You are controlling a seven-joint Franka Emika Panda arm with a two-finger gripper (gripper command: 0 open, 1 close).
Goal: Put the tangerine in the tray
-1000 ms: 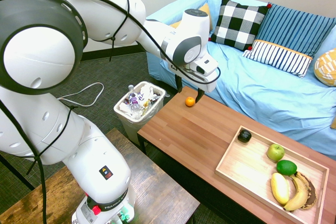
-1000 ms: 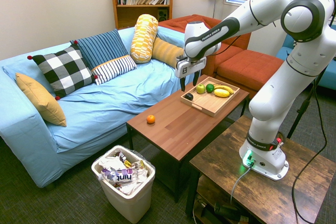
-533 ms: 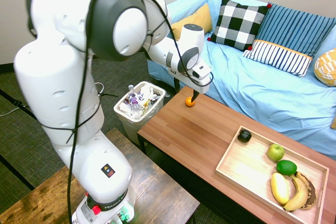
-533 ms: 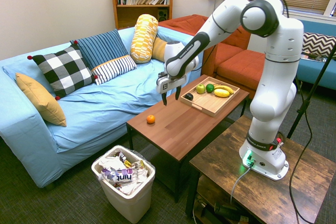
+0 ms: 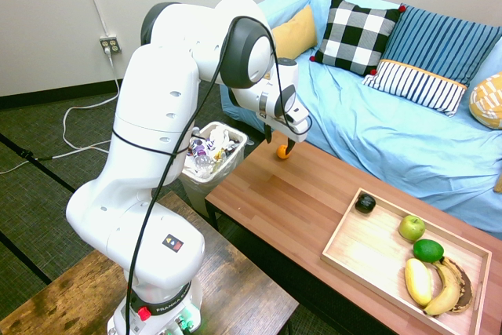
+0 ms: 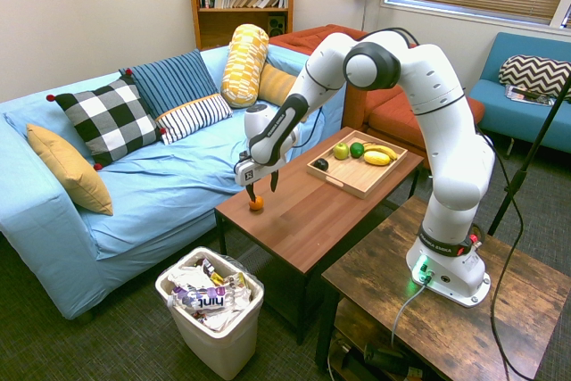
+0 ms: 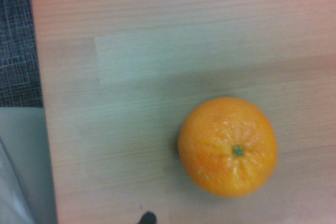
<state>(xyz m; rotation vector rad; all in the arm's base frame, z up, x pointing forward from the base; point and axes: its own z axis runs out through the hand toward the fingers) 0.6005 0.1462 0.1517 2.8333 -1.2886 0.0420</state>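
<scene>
With black, slender gripper fingers (image 6: 274, 182) wide apart, empty, poised above small round orange tangerine (image 7: 227, 147) at reddish-brown wooden table's (image 5: 259, 194) 10 o'clock (first exterior view), presumably to straddle it before carrying towards 4 o'clock, into shallow rectangular pale-wood tray (image 5: 369, 241).

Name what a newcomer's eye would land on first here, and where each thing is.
The big white jointed robot arm dominates, reaching over the reddish-brown wooden table. Below its end effector, near one table end, glows a small round orange tangerine. Behind the table stretches a light-blue fabric-covered sofa.
</scene>
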